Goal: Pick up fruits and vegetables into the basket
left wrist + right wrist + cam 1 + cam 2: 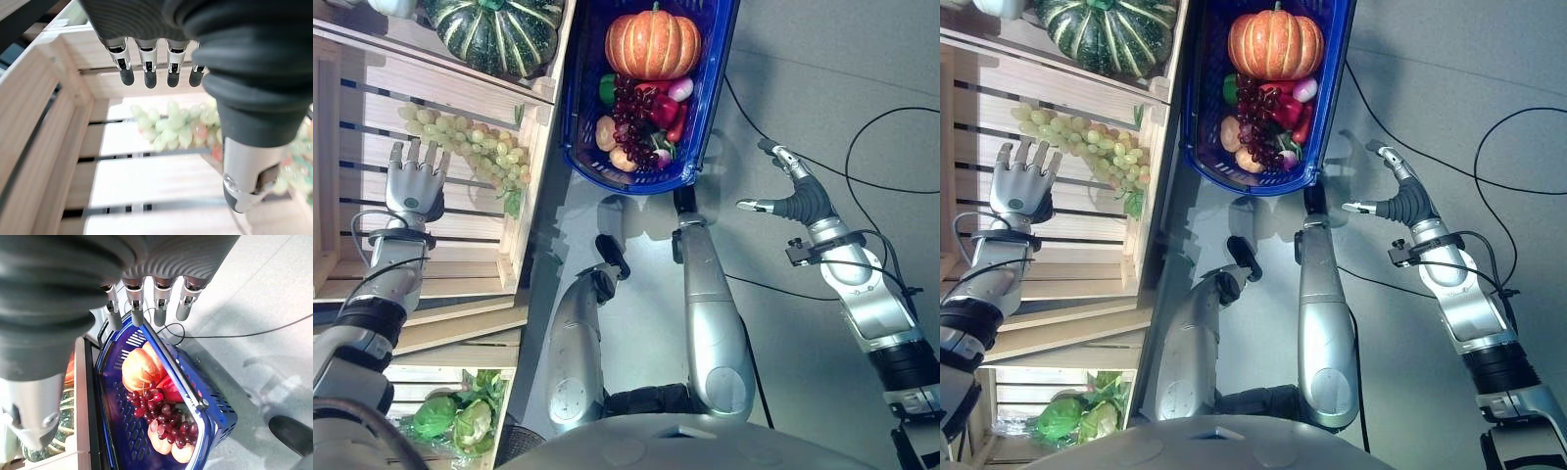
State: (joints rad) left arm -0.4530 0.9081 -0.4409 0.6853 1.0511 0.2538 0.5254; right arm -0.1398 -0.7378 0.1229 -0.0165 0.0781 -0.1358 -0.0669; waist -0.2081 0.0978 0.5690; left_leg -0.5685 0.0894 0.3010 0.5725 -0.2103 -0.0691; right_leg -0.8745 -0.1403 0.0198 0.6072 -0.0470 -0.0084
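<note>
Left hand spread wide with straight fingers over the slatted floor of a pale wooden crate, holding nothing, just beside a bunch of pale green grapes lying on the slats; fingertips near the bunch but apart from it in the left wrist view. Right hand hanging over the grey floor to the right of a blue plastic basket, fingers and thumb straight and apart, empty. In the basket: a ribbed orange pumpkin, a bunch of dark red grapes, a red pepper and other small produce. A striped dark green squash in the neighbouring crate compartment. Leafy green lettuces in a lower crate.
</note>
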